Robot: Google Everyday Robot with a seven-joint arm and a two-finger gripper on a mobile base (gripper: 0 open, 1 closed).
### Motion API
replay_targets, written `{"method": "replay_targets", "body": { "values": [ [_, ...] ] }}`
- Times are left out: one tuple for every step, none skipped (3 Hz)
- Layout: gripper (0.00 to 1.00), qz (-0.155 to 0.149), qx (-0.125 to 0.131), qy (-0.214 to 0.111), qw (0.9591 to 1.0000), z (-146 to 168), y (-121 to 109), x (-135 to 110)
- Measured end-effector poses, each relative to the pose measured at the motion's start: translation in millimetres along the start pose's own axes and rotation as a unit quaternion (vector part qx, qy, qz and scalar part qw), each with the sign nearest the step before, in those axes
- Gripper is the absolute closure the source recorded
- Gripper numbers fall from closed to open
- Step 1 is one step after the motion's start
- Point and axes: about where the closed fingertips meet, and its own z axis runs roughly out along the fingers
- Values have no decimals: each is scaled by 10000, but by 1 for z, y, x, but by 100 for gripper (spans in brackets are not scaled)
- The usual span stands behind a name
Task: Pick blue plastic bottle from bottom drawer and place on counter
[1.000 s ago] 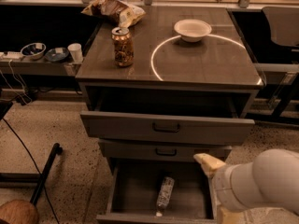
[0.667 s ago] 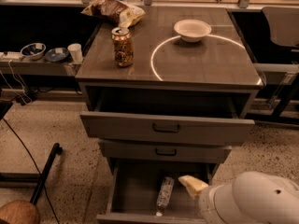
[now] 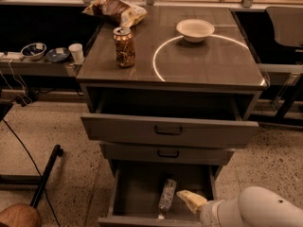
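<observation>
The blue plastic bottle point(image 3: 167, 196) lies lengthwise on the floor of the open bottom drawer point(image 3: 135, 188), its cap toward the front. My gripper point(image 3: 191, 200) reaches in from the lower right. Its pale yellowish tip sits inside the drawer just right of the bottle, close to it; whether they touch does not show. The bulky white arm point(image 3: 255, 209) fills the bottom right corner. The counter point(image 3: 213, 63) with its bright white ring is above.
On the counter stand a brown patterned can point(image 3: 124, 47), a white bowl point(image 3: 195, 30) and a snack bag point(image 3: 115, 9). The top drawer point(image 3: 168, 129) is pulled far out and the middle drawer point(image 3: 165, 152) is shut. A side shelf point(image 3: 35, 65) with bowls is at the left.
My gripper has moved down and to the left, from beside the drawer's right edge into the bottom drawer next to the bottle. The bottle has not moved.
</observation>
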Motion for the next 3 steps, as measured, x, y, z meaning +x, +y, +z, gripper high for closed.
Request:
{"method": "replay_targets", "body": {
  "values": [
    [0, -28, 15, -8, 10000, 32, -25, 18],
    [0, -415, -99, -264, 9987, 102, -68, 31],
    [0, -699, -363, -399, 9961, 178, -85, 49]
  ]
}}
